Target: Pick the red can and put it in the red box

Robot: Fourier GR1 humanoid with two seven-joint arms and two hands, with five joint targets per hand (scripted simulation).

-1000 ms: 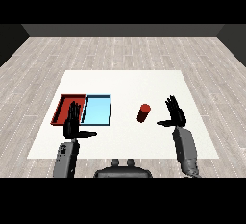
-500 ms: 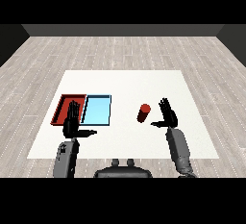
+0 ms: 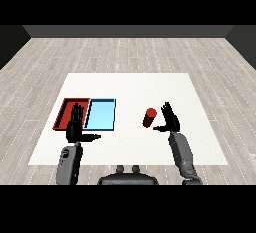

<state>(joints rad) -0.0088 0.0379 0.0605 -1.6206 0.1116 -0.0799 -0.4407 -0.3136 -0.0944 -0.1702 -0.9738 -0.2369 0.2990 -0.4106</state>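
You are looking at a white surface [image 3: 130, 84] set on a grey plank floor [image 3: 125, 52], seen from the head view. At about 9 o'clock from the surface's middle lie two trays side by side, touching along one edge: the red tray [image 3: 64, 111] on the outer side and the light blue tray [image 3: 102, 114] next to it, toward the middle. Both lie flat.

Your left forearm [image 3: 68, 163] comes in from 7 o'clock. The left hand [image 3: 75, 127] is raised over the near edge of the red tray, fingers [image 3: 76, 112] straight and slightly spread, thumb pointing toward 3 o'clock. It holds nothing.

Your right forearm [image 3: 182, 155] comes in from 5 o'clock. The right hand [image 3: 171, 121] sits at about 3 o'clock from the surface's middle, fingers straight and spread, thumb reaching toward 9 o'clock. It holds nothing.

The red can [image 3: 149, 117] stands on the surface, upright, just beside the right hand at its 9 o'clock. Whether the thumb touches it cannot be told. The can is well apart from the red tray, with the light blue tray between them.
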